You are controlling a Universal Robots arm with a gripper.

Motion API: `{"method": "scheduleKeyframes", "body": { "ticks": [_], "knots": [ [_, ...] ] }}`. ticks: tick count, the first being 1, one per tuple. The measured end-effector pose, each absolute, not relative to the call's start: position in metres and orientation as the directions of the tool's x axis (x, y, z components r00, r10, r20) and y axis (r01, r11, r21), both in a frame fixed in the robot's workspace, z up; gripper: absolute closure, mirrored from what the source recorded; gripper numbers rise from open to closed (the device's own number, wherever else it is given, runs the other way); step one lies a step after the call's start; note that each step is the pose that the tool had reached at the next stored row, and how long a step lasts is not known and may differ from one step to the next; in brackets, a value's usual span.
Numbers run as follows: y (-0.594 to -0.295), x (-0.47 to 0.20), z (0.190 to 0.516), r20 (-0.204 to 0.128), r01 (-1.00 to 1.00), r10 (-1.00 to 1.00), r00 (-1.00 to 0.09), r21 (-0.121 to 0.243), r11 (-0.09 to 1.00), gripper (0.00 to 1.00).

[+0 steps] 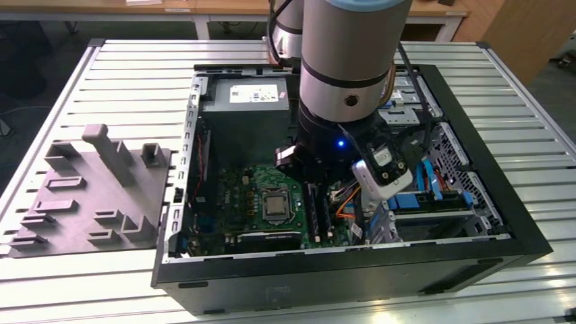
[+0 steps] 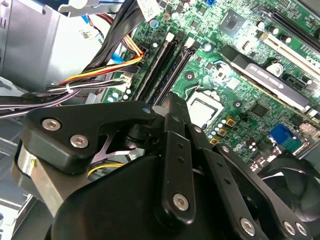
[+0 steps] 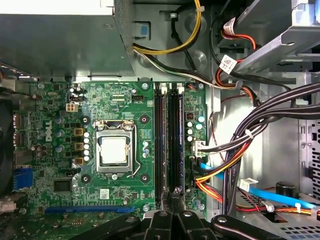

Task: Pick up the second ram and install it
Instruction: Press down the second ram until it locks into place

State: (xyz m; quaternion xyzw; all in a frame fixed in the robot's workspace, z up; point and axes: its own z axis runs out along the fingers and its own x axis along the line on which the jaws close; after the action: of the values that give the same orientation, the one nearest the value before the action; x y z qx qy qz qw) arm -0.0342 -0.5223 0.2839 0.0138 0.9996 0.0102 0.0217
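Item: gripper (image 3: 172,197), fingers pressed together with nothing visible between them, tips over one end of the RAM slots (image 3: 167,145), whose long axis extends straight away beside the CPU socket (image 3: 114,150).

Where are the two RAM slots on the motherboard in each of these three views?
Exterior view: RAM slots run beside the CPU socket, on its exterior-view right, under the arm.
First wrist view: RAM slots between CPU socket and cables.
Second wrist view: RAM slots ahead of the hand.
Shared landmark: the CPU socket.
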Motion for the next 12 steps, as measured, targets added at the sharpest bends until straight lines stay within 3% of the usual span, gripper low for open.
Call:
{"method": "scheduleKeyframes", "body": {
  "ticks": [12],
  "knots": [
    [-0.5228, -0.0342, 0.2761, -0.043, 0.041, 0.042, -0.998, 0.02, 0.999, 0.9]
  ]
}}
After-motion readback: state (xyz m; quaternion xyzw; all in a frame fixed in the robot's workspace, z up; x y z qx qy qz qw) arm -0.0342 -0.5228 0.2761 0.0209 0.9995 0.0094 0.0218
